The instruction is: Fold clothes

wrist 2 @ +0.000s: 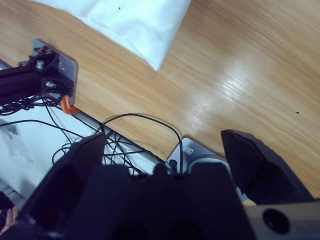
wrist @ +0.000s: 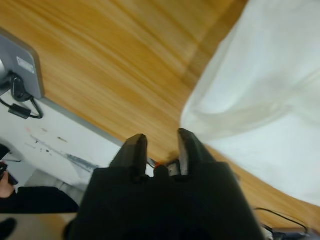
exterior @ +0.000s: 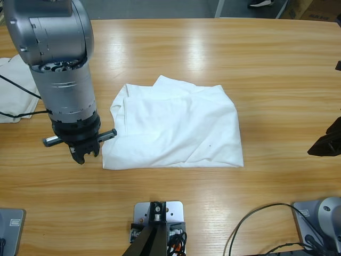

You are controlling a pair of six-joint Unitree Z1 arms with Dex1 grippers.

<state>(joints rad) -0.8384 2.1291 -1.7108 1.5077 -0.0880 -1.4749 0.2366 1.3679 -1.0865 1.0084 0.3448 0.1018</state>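
Note:
A white shirt (exterior: 176,122) lies folded into a rough rectangle at the middle of the table, with creased layers along its upper left edge. My left gripper (exterior: 82,152) hangs just off the shirt's lower left corner, jaws close together with nothing between them. In the left wrist view the left gripper (wrist: 159,140) is over bare wood, with the shirt's (wrist: 260,100) edge to the right of it. My right gripper (exterior: 325,141) sits at the table's right edge, far from the shirt. In the right wrist view the right gripper (wrist 2: 165,145) is wide open and empty, and the shirt's (wrist 2: 140,25) corner shows at the top.
Another white cloth (exterior: 13,90) lies crumpled at the table's left edge, behind the left arm's big silver body (exterior: 64,74). Black cables (exterior: 256,229) trail over the front edge at the right. Bare wood surrounds the shirt on all sides.

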